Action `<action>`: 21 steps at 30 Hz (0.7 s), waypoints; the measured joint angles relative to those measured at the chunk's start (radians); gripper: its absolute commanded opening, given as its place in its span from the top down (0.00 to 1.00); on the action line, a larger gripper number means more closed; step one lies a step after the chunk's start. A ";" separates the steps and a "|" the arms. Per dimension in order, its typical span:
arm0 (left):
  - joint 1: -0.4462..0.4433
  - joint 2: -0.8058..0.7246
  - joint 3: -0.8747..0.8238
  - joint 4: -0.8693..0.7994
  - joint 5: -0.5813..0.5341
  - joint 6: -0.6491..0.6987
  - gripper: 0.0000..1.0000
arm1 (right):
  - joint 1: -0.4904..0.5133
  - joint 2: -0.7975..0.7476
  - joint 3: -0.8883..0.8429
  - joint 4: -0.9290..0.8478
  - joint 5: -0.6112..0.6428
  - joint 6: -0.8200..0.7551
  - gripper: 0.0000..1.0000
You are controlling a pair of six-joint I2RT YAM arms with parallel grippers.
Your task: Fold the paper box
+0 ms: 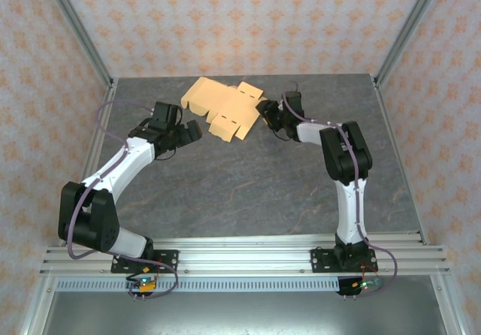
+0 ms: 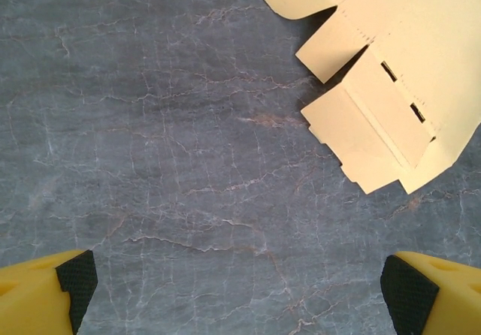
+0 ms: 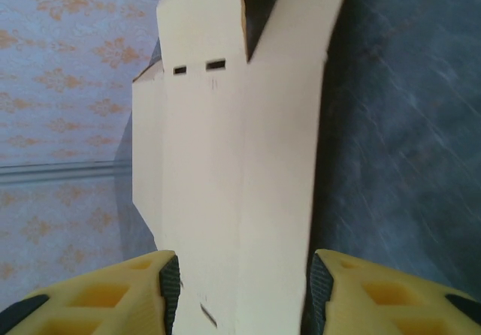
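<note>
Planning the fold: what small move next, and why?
Probably ease the left gripper forward to the box: it hangs open over the table short of it, while the right gripper straddles a flap.

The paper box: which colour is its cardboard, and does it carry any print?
Plain light orange-tan, with no print. The paper box shows best in the top external view.

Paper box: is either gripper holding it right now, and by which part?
Cannot be told for the right gripper: a paper box panel lies between its fingers, grip unclear. The left gripper is open, holding nothing.
</note>
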 measured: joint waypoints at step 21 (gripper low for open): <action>0.000 0.033 -0.027 0.076 0.009 -0.048 0.00 | 0.002 0.151 0.177 -0.012 -0.002 0.073 0.45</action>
